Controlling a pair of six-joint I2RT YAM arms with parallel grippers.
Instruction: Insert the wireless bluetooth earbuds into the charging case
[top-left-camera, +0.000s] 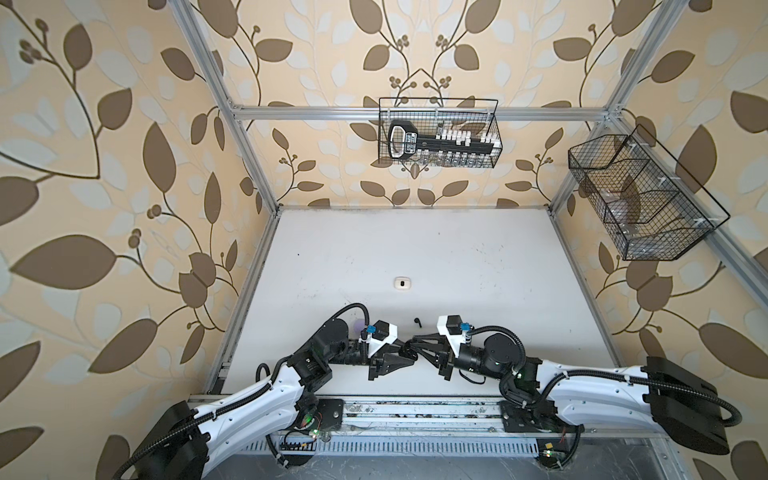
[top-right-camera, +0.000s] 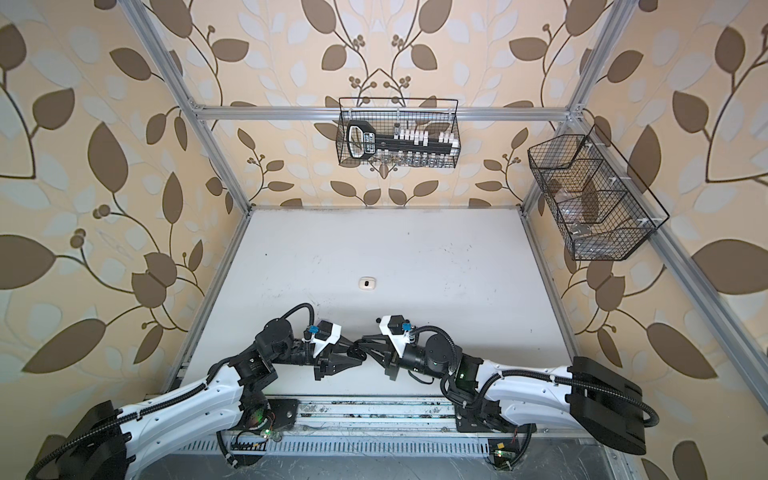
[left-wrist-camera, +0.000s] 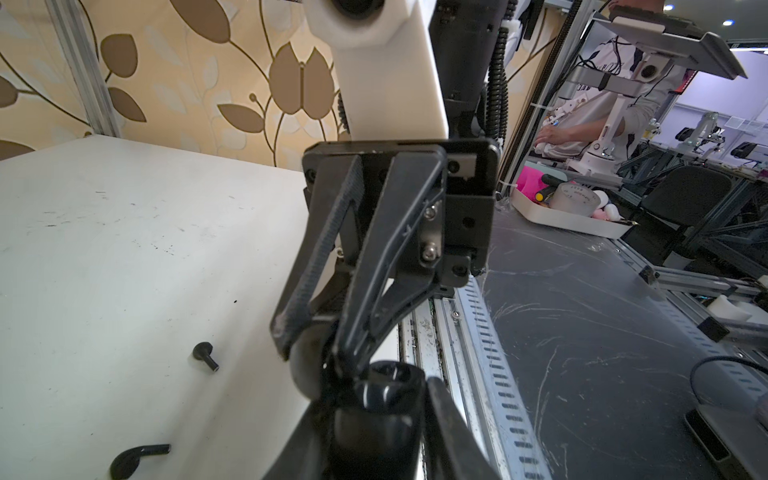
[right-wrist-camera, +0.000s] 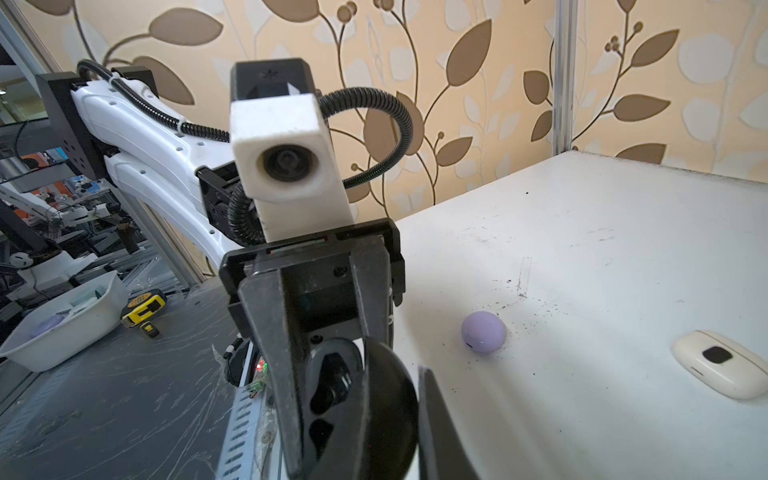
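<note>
The black clamshell charging case (left-wrist-camera: 382, 399) is held open above the front middle of the white tabletop (top-left-camera: 457, 270), between the two arms. The right gripper (left-wrist-camera: 318, 349) reaches it from the right arm's side. Its fingers are pressed almost together and pinch the edge of the raised domed lid. The left gripper (top-left-camera: 405, 357) meets the case from the opposite side, with a jaw on each flank of the lower half and a little gap between them. Whether they press the shell cannot be told. The inside of the case is too dark to show whether anything sits in its sockets.

Two small black stemmed earbuds lie loose on the tabletop near the case, on its side away from the robot's base rail. The left wrist view shows one earbud (left-wrist-camera: 205, 355) and a second earbud (left-wrist-camera: 139, 457) apart from it. In both top views only one shows, just beyond the case.

Farther beyond the case on that same side rests a white oblong case with a dark window (top-left-camera: 402, 283), lid down. A round lavender case (right-wrist-camera: 483, 331) sits between it and the black case, toward the left arm, also shut.
</note>
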